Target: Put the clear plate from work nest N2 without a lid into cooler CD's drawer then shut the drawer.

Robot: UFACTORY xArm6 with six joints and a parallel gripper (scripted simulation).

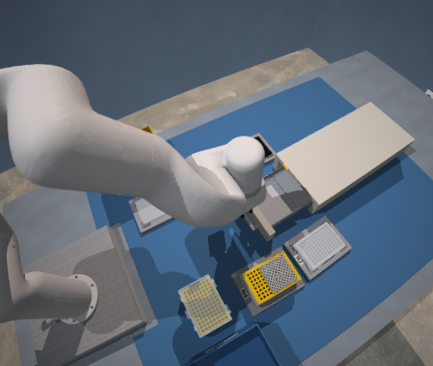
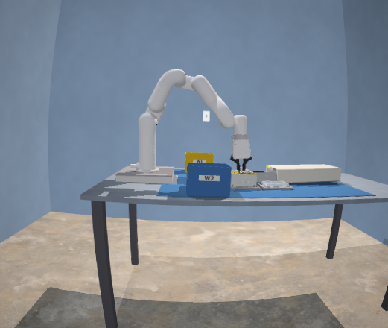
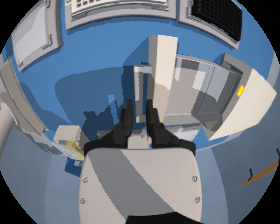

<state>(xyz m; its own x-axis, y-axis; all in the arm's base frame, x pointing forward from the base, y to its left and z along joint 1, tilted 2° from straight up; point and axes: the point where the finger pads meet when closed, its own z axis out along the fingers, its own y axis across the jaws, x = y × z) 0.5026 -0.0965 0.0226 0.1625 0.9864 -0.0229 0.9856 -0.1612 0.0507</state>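
Note:
The clear plate (image 1: pixel 321 244) (image 2: pixel 274 184) lies flat in nest N2 (image 1: pixel 311 274), beside the drawer. The drawer (image 1: pixel 278 201) (image 3: pixel 183 95) of the cooler (image 1: pixel 346 150) (image 2: pixel 304 174) (image 3: pixel 248 102) stands open, with no plate seen in it. The lamp (image 1: pixel 286 166) (image 3: pixel 241 91) is amber. My gripper (image 2: pixel 240 169) (image 3: pixel 139 107) points down in front of the drawer's face (image 3: pixel 163 75). Its fingers are partly open, one on each side of the bar handle (image 3: pixel 137 90) as seen from the wrist, with small gaps. The arm hides the fingers in the top view.
Nest N4 with a yellow tip rack (image 1: pixel 273 272) stands beside N2. The tip box (image 1: pixel 205 305) and blue bin W2 (image 1: pixel 238 349) (image 2: pixel 208 188) are nearer the front. Yellow bin W1 (image 2: pixel 199 156) is behind. Other nests hold a black plate (image 3: pixel 216 22) and a white plate (image 3: pixel 121 5).

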